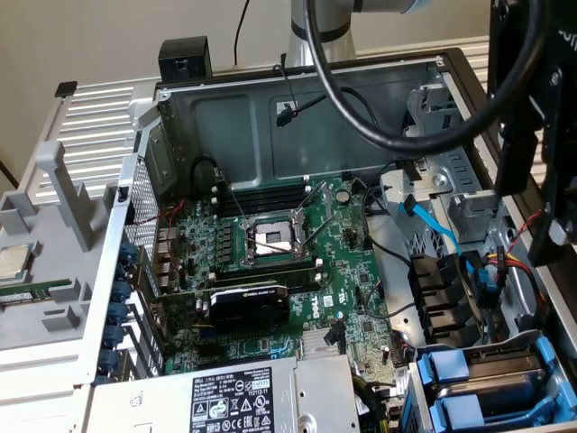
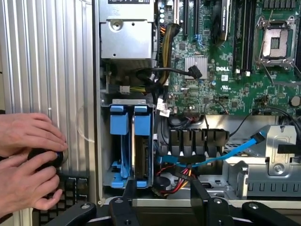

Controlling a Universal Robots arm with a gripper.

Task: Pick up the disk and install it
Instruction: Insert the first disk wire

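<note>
Gripper (image 2: pixel 163 200) stands open near the blue-framed disk (image 2: pixel 141 155); wrist view adds a person's hands (image 2: pixel 28 136)

You have a green motherboard (image 1: pixel 353 289), blue drive carriers (image 2: pixel 120 136), a blue cable (image 2: pixel 235 153), a black gripper (image 2: pixel 163 183), a ribbed silver panel (image 2: pixel 42 61), and a black-and-white label (image 1: pixel 230 406) on the grey power-supply box (image 1: pixel 326 390).

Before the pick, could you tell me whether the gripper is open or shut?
Open: in the wrist view the gripper has its fingers well apart, with nothing held between them.
</note>
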